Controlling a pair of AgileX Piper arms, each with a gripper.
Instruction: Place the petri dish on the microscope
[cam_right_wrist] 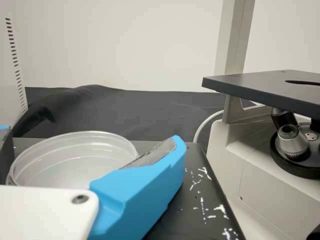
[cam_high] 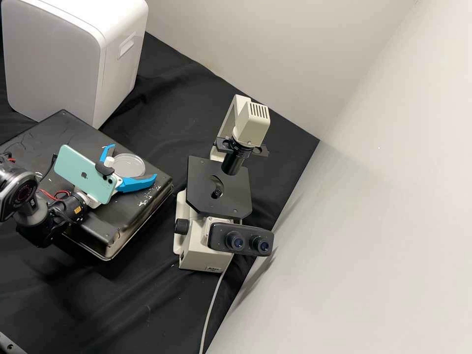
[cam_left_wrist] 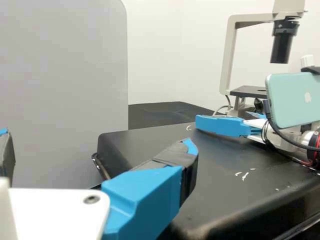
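Petri dish (cam_high: 126, 165) lies on the black case (cam_high: 54, 132) near its microscope-side edge, between the right gripper's (cam_high: 134, 162) 2 spread fingers. Microscope (cam_high: 196, 236) stands just beside the case. Left gripper (cam_left_wrist: 95, 142) fingers stand apart by the case's opposite edge.

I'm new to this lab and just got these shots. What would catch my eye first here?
The beige microscope stands mid-bench with a black stage. To its left, the right gripper has its blue fingers open around a clear petri dish lying on a black box, with a mint-green phone clamped on that arm. A big white appliance sits at the bench's far left corner.
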